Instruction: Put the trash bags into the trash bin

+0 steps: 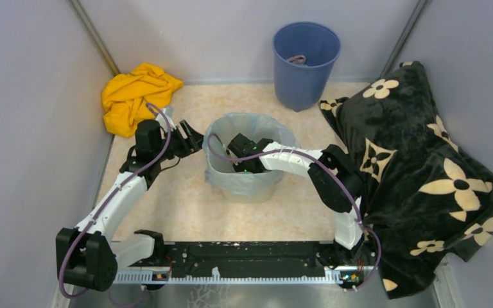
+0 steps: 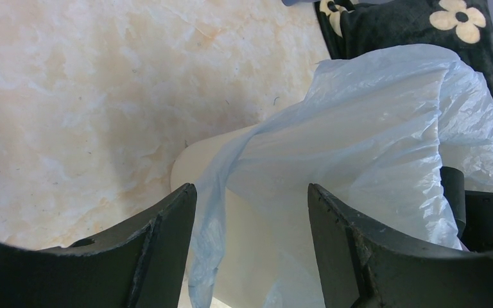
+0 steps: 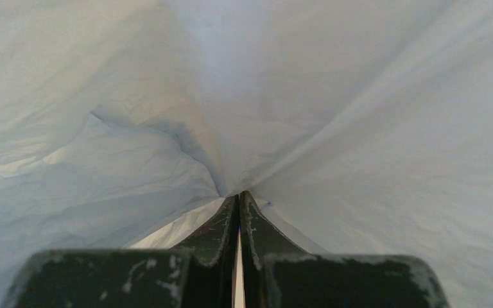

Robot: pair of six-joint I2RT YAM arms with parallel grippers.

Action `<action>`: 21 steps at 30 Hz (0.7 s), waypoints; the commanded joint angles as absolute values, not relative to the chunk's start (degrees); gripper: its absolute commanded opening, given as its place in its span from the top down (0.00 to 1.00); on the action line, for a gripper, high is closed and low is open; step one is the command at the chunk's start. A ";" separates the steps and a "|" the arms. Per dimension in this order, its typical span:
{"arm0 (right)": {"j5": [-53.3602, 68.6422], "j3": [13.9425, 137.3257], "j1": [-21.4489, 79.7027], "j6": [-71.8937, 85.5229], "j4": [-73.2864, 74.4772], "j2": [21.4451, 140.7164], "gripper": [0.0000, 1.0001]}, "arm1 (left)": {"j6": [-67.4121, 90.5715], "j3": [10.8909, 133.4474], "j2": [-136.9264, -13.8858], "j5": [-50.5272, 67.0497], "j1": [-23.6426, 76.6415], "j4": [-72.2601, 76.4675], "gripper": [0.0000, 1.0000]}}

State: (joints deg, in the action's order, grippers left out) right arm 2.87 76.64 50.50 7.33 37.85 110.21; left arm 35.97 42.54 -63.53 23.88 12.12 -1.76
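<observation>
I counted one trash bin, cream-coloured, standing mid-table, and one trash bag, thin pale blue, already lining it, its mouth folded out over the rim and hanging down the outer walls. Two arms worked at it. The right gripper reached down inside the bin, its two fingers pressed shut and their tips pushed into the puckered film at the bag's bottom; whether any plastic was caught between them I could not tell. The left gripper sat just beside the bin's left wall with its jaws spread wide, one on either side of the bag's loose hanging edge, gripping nothing. One round blue bucket stood behind the bin, one crumpled yellow cloth lay to its far left, and one dark flowered blanket was heaped to its right.
</observation>
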 commanded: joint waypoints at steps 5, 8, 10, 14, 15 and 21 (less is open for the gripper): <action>2.70 76.93 50.43 7.90 38.53 112.65 1.00 | 35.51 42.93 -62.72 24.14 11.95 -1.13 0.29; 2.92 76.60 50.42 7.91 38.23 113.06 1.00 | 35.51 42.80 -62.66 23.94 11.95 -1.14 0.29; 3.11 76.47 50.36 8.00 37.99 113.42 1.00 | 35.51 42.64 -62.42 23.88 11.95 -1.24 0.29; 3.50 76.05 50.27 8.08 37.51 114.20 1.00 | 35.34 42.63 -61.79 23.31 11.95 -1.48 0.29; 3.59 76.00 50.26 8.09 37.45 114.37 1.00 | 35.33 42.77 -61.57 23.24 11.95 -1.61 0.29; 3.86 75.89 50.25 8.17 37.23 114.85 1.00 | 35.46 42.98 -61.18 23.24 11.95 -1.82 0.29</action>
State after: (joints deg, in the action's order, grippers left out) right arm 3.57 76.64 50.43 7.77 36.36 111.02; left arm 35.97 42.52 -62.37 23.55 12.12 -1.76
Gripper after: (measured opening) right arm 0.004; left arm 0.708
